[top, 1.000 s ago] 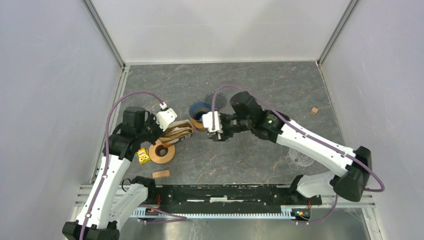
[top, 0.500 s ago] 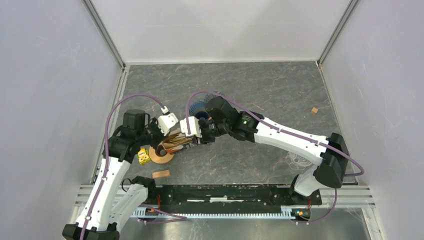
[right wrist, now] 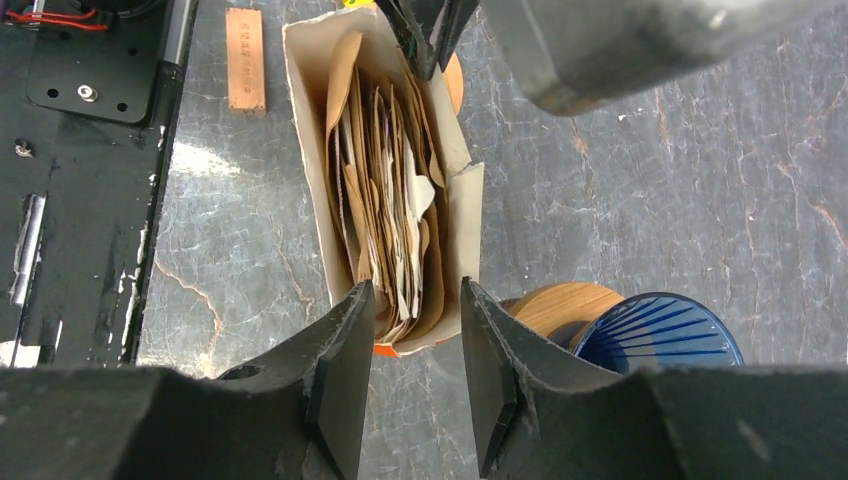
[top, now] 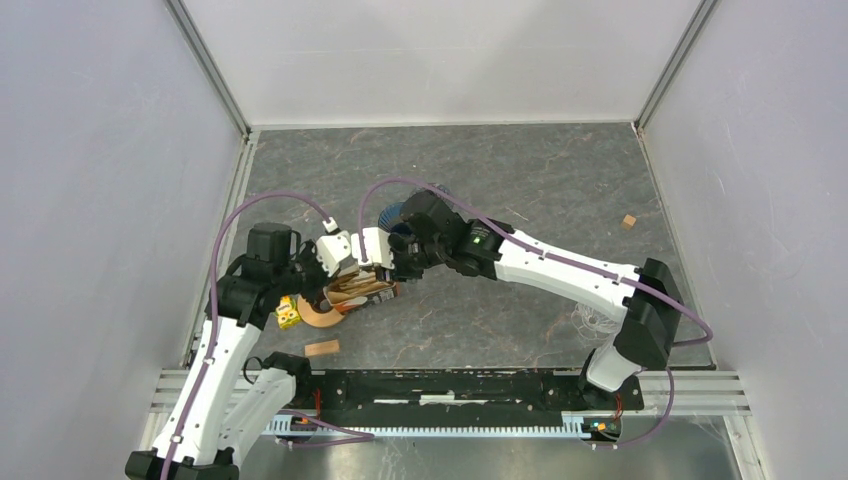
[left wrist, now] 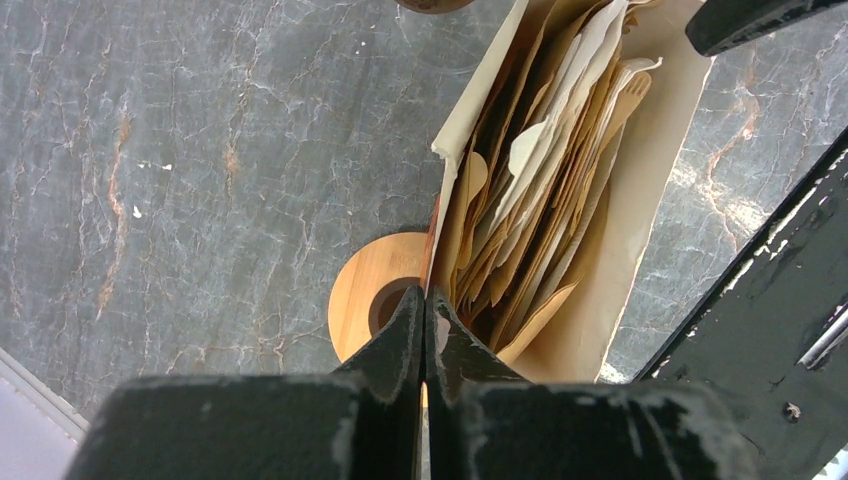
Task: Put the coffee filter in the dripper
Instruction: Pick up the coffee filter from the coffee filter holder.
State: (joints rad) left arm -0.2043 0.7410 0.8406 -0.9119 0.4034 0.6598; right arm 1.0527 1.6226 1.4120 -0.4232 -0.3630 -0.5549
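While the left gripper (left wrist: 422, 305) clamps the box (left wrist: 640, 200), the right gripper (right wrist: 415, 290), jaws apart over the filters (right wrist: 385, 200), should pinch just one for the dripper (right wrist: 660, 335).

Left wrist view: the top edge cuts off the filter pack (left wrist: 560, 180), and the closed left gripper (left wrist: 425, 305) and the pack cover half the wooden ring (left wrist: 362, 290). Right wrist view: the right gripper (right wrist: 415, 345) does not press the pack's sides. Its finger (right wrist: 490, 380) hides part of the blue dripper (right wrist: 655, 330). From above, both grippers cover a small part of the pack, and the right arm (top: 560, 270) hides most of the dripper. A brown speck (top: 628, 221) far right is too small to name.
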